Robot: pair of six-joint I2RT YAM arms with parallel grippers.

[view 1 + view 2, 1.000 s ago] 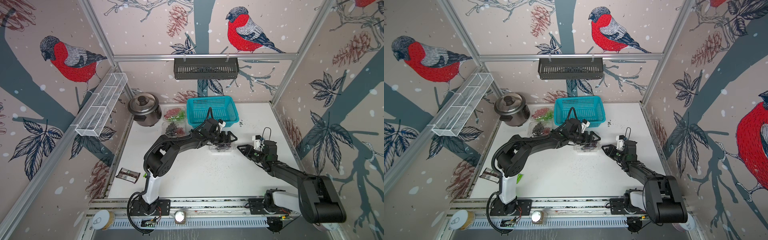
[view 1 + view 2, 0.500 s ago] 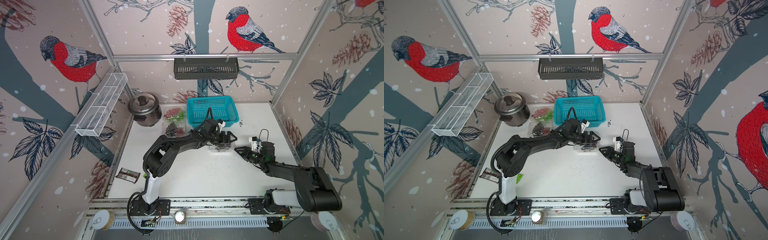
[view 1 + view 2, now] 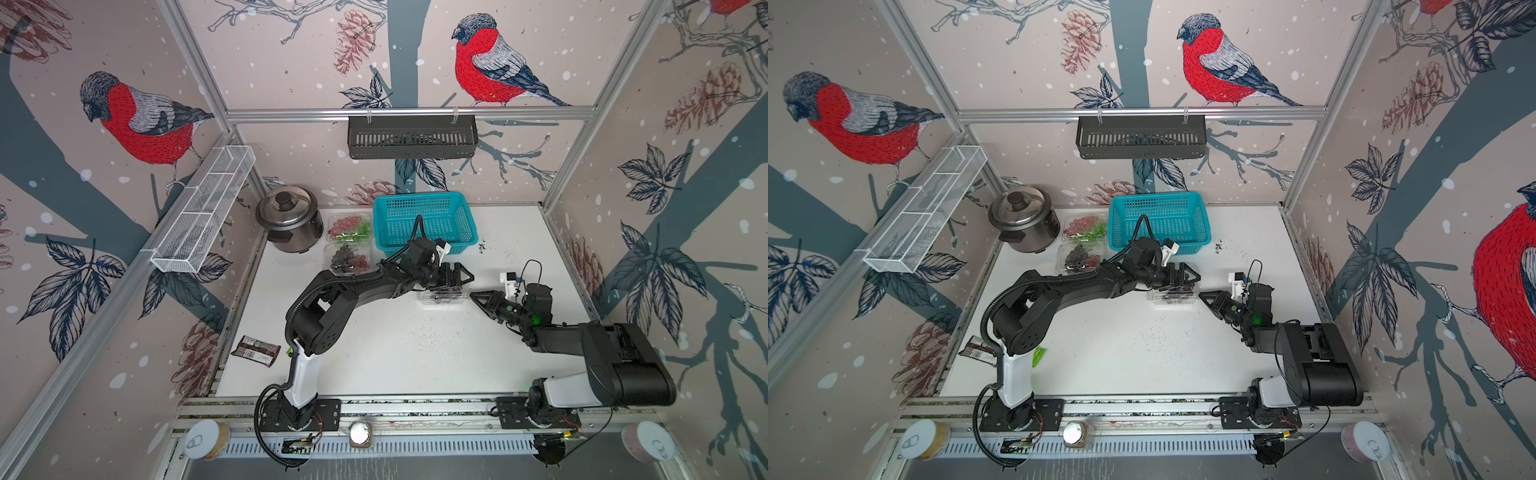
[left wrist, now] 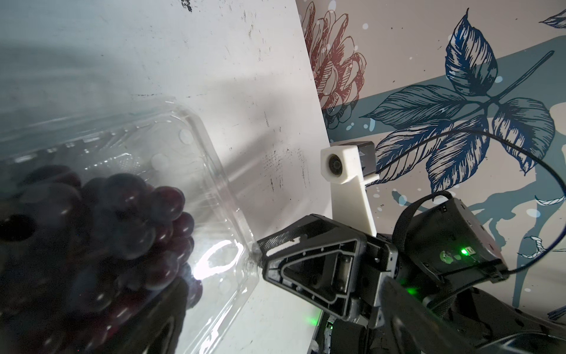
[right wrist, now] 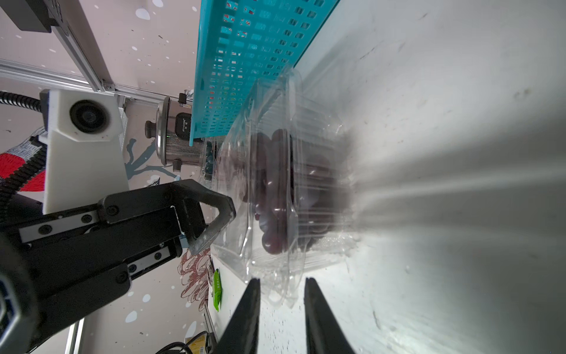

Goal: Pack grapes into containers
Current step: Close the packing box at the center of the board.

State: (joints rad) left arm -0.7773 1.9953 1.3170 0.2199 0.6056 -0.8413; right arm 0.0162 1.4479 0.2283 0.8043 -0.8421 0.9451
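Right wrist: end effector (image 5: 281, 281) ajar (container (image 5: 309, 128))

Left pincer (image 3: 457, 277) spread; right pincer (image 3: 474, 295) ajar

Three clear clamshells seen in a top view: rear container (image 3: 332, 218) at upper centre with red and green grapes (image 3: 350, 227); second container (image 3: 328, 250) just below, dark grapes (image 3: 345, 260); third container (image 3: 424, 298) mid-frame, purple grapes (image 3: 444, 296).
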